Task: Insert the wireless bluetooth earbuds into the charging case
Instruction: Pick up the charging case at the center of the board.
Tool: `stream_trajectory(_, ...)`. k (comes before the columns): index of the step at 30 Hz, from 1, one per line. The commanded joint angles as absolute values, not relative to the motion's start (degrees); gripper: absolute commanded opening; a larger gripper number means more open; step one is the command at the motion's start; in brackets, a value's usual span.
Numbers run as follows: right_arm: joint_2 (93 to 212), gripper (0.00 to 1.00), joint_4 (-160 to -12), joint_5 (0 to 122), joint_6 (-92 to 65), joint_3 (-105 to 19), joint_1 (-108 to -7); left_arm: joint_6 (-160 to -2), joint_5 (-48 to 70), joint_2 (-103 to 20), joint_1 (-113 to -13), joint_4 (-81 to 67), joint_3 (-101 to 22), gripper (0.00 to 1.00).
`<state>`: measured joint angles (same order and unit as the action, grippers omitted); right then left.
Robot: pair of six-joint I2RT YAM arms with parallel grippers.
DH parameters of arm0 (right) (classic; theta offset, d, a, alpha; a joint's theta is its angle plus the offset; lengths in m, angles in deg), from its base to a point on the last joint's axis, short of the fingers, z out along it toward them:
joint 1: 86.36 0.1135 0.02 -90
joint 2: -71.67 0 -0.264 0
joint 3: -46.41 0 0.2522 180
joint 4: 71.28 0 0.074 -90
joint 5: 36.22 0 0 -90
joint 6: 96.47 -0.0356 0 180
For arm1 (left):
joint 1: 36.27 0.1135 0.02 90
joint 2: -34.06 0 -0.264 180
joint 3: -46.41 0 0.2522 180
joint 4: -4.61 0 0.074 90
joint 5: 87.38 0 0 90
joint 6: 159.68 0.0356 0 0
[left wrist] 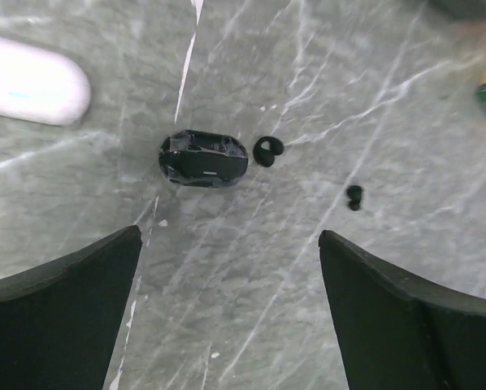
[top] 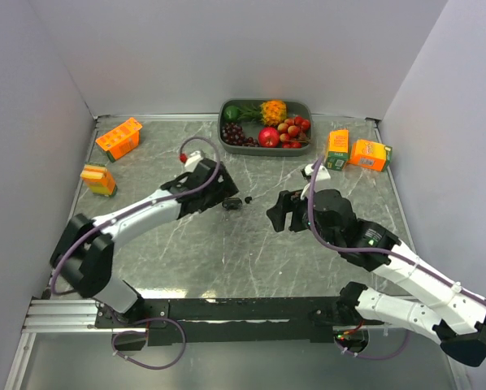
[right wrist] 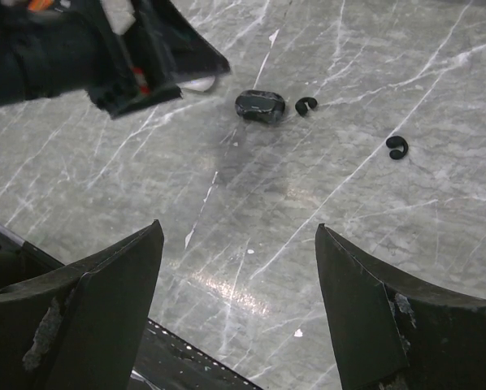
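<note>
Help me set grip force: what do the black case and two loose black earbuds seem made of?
Black case: likely hard plastic, glossy, with light glints on top. Earbud beside it and farther earbud: probably smooth plastic with faint sheen; too small to confirm.

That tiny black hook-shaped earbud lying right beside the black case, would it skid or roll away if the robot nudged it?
It would probably skid. The earbud looks glossy and very small beside the black case, so it is likely light on the smooth table. Its curled hook shape may make it spin rather than roll far.
</note>
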<state>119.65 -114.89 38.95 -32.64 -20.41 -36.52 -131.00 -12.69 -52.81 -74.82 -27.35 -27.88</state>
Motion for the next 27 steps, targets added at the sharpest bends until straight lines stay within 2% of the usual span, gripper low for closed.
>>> stream_trajectory(1, 116.5, 0.83, -114.9, 37.9, -33.3, -20.2, -36.8, -129.2, -15.1, -63.5, -76.8, -34.8, -37.3, 0.96)
stream_trajectory(7, 114.5, 0.82, -114.7, 39.4, -33.2, -19.1, -37.0, -122.5, -17.2, -68.9, -80.1, -33.9, -38.8, 0.96)
stream_trajectory(27, 113.2, 0.82, -114.2, 38.7, -30.8, -18.2, -37.0, -121.1, -19.6, -78.5, -79.9, -40.2, -47.2, 0.99)
